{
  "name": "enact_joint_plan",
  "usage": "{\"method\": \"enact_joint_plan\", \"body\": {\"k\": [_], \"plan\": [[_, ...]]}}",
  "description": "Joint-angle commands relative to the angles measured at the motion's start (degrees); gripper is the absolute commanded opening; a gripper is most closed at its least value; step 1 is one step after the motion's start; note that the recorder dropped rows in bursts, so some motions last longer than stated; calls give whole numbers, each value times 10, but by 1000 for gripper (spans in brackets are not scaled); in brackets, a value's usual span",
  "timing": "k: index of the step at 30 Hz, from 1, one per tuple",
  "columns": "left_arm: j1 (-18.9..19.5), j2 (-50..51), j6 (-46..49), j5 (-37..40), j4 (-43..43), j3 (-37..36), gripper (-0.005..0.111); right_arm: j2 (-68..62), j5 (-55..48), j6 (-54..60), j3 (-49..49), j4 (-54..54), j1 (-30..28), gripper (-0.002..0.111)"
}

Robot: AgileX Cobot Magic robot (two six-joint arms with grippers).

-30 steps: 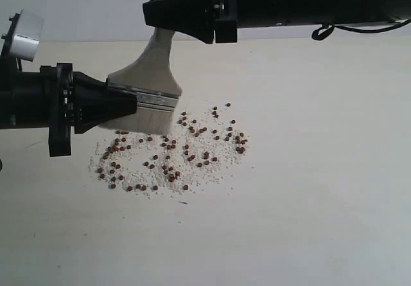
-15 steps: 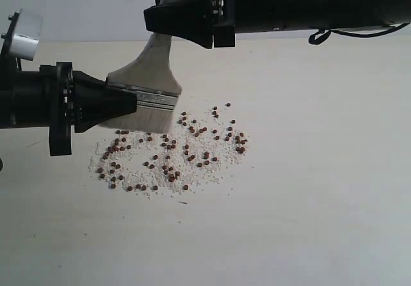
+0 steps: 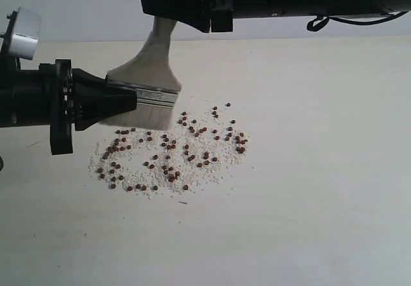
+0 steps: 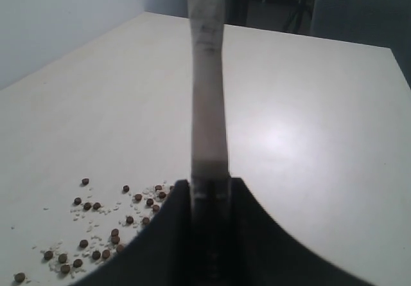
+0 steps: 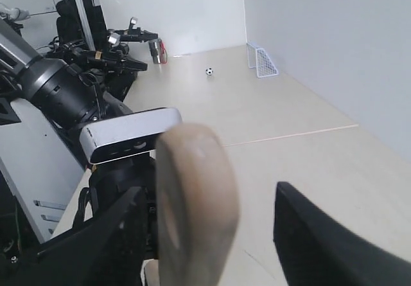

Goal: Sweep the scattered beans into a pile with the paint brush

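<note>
The beans (image 3: 170,160) lie scattered on the table among whitish crumbs, and some show in the left wrist view (image 4: 96,228). The paint brush (image 3: 151,74) stands tilted over their far-left edge, bristles well above the table. My left gripper (image 3: 131,98) is shut on the brush's silver ferrule (image 4: 210,193), with the handle (image 4: 209,106) rising away from it. My right gripper (image 3: 186,9) sits at the top of the handle. It is open: the rounded handle end (image 5: 196,202) lies near one finger, with a clear gap to the other (image 5: 210,193).
The pale table (image 3: 308,170) stretches to the right of the beans and in front of them. The left arm's silver wrist camera (image 5: 128,132) shows behind the handle. A small toy goal (image 5: 262,61) and a ball (image 5: 209,71) stand far off on a table top.
My right gripper has risen slightly along the handle. The brush has lifted a little, leaving the bristles slightly higher above the beans. The beans have not moved.
</note>
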State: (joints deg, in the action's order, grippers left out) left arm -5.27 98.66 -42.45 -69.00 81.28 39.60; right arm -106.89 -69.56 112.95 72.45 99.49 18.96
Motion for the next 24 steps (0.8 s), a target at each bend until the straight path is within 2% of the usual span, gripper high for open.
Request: {"method": "enact_joint_plan", "body": {"k": [1, 5, 7, 15, 24], "plan": [[1, -5, 1, -10, -16, -2, 0, 0, -4, -3, 6, 5, 1, 54], [1, -5, 1, -10, -16, -2, 0, 0, -4, -3, 6, 5, 1, 54], [1, -5, 1, -10, -16, -2, 0, 0, -4, -3, 6, 5, 1, 48], [1, -5, 2, -10, -17, -2, 0, 0, -4, -2, 6, 5, 1, -1], [1, -5, 2, -10, -18, -2, 0, 0, -1, -30, 6, 5, 3, 0]]}}
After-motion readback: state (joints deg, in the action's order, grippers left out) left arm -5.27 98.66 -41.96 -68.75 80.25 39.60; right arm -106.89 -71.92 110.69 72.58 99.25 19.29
